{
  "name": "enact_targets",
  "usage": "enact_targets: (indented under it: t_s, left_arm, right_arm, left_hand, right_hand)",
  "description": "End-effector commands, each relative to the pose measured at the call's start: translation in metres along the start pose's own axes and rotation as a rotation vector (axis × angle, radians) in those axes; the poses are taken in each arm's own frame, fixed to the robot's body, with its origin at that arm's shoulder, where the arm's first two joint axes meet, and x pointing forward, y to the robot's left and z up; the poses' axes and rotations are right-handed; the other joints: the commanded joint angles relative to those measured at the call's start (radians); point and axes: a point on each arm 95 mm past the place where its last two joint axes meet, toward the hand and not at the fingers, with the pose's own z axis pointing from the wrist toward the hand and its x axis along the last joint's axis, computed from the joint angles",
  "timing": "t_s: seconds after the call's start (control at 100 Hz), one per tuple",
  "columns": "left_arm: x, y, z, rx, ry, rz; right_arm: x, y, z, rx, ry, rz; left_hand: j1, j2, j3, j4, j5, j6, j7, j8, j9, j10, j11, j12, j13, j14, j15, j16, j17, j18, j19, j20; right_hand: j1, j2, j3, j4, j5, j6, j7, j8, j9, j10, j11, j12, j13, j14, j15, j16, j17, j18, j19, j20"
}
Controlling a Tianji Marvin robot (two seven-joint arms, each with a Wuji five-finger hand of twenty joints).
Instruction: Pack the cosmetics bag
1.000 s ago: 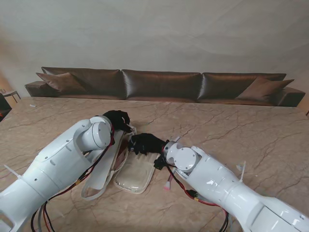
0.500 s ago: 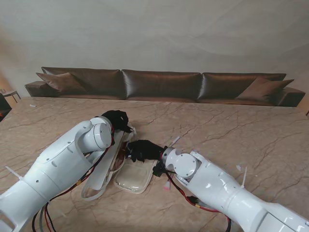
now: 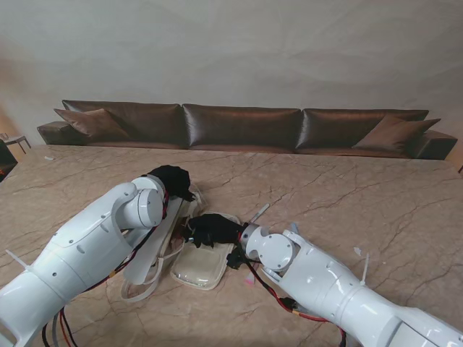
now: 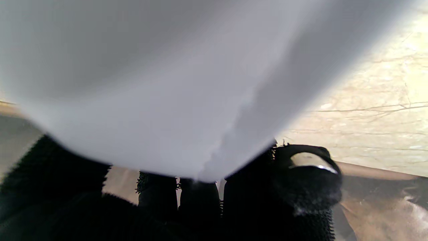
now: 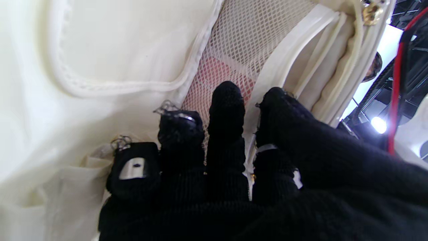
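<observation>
Since the earlier frames: right hand (image 3: 212, 229) has drawn nearer to me and leftward, now lying over the open mouth of the cosmetics bag (image 3: 199, 266); left hand (image 3: 172, 181) has kept its place at the bag's far end, its forearm shifted slightly

Cosmetics bag: cream, soft-sided, opened on the worktop (image 3: 347, 195) between the two arms, its body standing on edge at the left hand, a clear-fronted panel lying flat toward me, long flaps (image 3: 148, 260) trailing under the left forearm. Interior, seen in the right wrist view: cream lining (image 5: 110, 43), a white mesh pocket (image 5: 240, 40) with something pink (image 5: 214, 72) behind the mesh, ribbed white edging (image 5: 314, 67) beside it

Right hand: black-gloved, fingers (image 5: 225, 110) extended side by side and pressed into the bag's interior, tips at the mesh pocket; whether they pinch anything cannot be told

Left hand (image 4: 234, 201): black-gloved, fingers (image 4: 307, 177) curled at the bag's far edge. Its wrist view is almost filled by a blurred white surface (image 4: 167, 83) lying across the fingertips; it appears to be held, though the grip itself is hidden

Small white slender item (image 3: 259, 212): on the worktop just right of the bag; too small to identify

Surroundings: beige veined marble worktop; brown leather sofa (image 3: 242, 126) along the far edge, against a pale wall
</observation>
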Motion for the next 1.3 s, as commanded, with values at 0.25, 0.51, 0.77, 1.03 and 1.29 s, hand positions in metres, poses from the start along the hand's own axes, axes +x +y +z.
enact_targets:
  t_s: [0.25, 0.51, 0.77, 1.03, 1.29]
  left_arm:
    - [-0.014, 0.010, 0.006, 0.019, -0.076, -0.019]
    - [-0.017, 0.010, 0.008, 0.028, -0.103, -0.031]
    - [-0.018, 0.009, 0.008, 0.036, -0.121, -0.043]
    - [-0.019, 0.010, 0.006, 0.034, -0.134, -0.051]
    - [-0.020, 0.011, 0.005, 0.029, -0.123, -0.059]
  right_arm:
    - [0.007, -0.027, -0.005, 0.077, 0.045, -0.002]
    - [0.015, -0.036, -0.009, 0.121, 0.093, -0.016]
    - [0.028, -0.048, -0.013, 0.177, 0.160, -0.043]
    - [0.036, -0.059, -0.015, 0.255, 0.201, -0.094]
    - [0.035, -0.058, -0.016, 0.265, 0.194, -0.121]
  left_hand:
    - [0.150, 0.147, 0.353, 0.035, 0.073, -0.018, 0.140, 0.105, 0.190, -0.090, 0.520, 0.085, 0.067, -0.093, 0.077, 0.028, 0.028, -0.065, 0.135, 0.033]
    - [0.155, 0.157, 0.343, 0.032, 0.069, -0.017, 0.138, 0.113, 0.185, -0.091, 0.524, 0.080, 0.067, -0.097, 0.080, 0.028, 0.028, -0.068, 0.133, 0.037]
    - [0.158, 0.156, 0.336, 0.032, 0.067, -0.017, 0.136, 0.117, 0.184, -0.091, 0.527, 0.076, 0.067, -0.098, 0.081, 0.029, 0.028, -0.069, 0.132, 0.040]
    - [0.167, 0.166, 0.327, 0.037, 0.068, -0.015, 0.135, 0.118, 0.183, -0.090, 0.530, 0.072, 0.067, -0.096, 0.083, 0.029, 0.028, -0.069, 0.131, 0.042]
    - [0.167, 0.170, 0.317, 0.038, 0.063, -0.019, 0.134, 0.120, 0.178, -0.092, 0.530, 0.070, 0.067, -0.096, 0.085, 0.029, 0.029, -0.069, 0.130, 0.043]
  right_hand:
    - [0.023, 0.012, -0.027, 0.016, 0.097, -0.098, 0.042, 0.007, -0.014, -0.005, 0.028, 0.005, -0.003, 0.002, 0.009, 0.005, 0.000, -0.012, 0.041, 0.024]
    - [0.025, 0.014, -0.032, 0.017, 0.097, -0.095, 0.041, 0.006, -0.015, -0.006, 0.026, 0.004, -0.004, 0.001, 0.009, 0.005, -0.001, -0.013, 0.039, 0.024]
    - [0.028, 0.017, -0.038, 0.018, 0.093, -0.094, 0.039, 0.004, -0.016, -0.005, 0.023, 0.004, -0.005, 0.001, 0.008, 0.005, -0.002, -0.014, 0.036, 0.022]
    - [0.032, 0.024, -0.048, 0.020, 0.090, -0.095, 0.038, 0.005, -0.019, -0.007, 0.021, 0.004, -0.006, -0.001, 0.007, 0.004, -0.003, -0.017, 0.032, 0.021]
    - [0.028, 0.014, -0.051, 0.023, 0.088, -0.095, 0.021, -0.015, -0.023, -0.013, 0.007, -0.002, -0.014, -0.007, -0.018, -0.006, -0.006, -0.026, 0.011, 0.011]
